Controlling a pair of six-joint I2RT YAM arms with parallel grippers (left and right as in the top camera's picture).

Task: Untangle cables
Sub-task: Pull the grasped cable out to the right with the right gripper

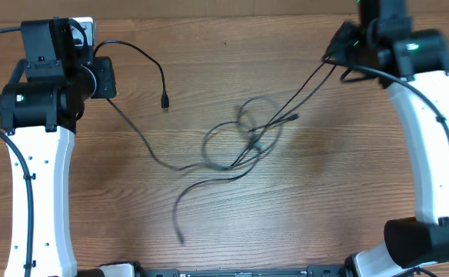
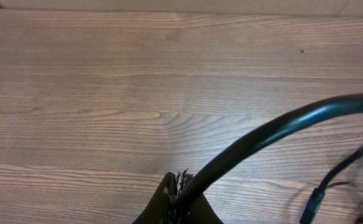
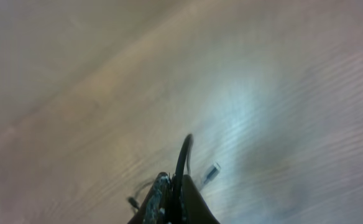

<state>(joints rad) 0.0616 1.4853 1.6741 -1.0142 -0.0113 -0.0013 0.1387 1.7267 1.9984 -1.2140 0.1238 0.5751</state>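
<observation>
From above, my left gripper (image 1: 105, 81) sits at the far left corner of the table (image 1: 209, 246) and my right gripper (image 1: 338, 51) at the far right. The cables (image 1: 251, 135) lie knotted in loops near the middle. One strand runs from my left gripper down into the knot. A few run straight from the knot up to my right gripper. A plug (image 1: 164, 100) ends a short loop near my left gripper, and a loose tail (image 1: 180, 223) trails toward the near edge.

In my left wrist view, that gripper is pinched narrow on one strand, which arcs right over the wood. A second plug (image 2: 312, 202) shows at the lower right.

My right wrist view is blurred. That gripper is clamped on a strand rising between its fingers, with a small plug (image 3: 212, 171) just beside it.
</observation>
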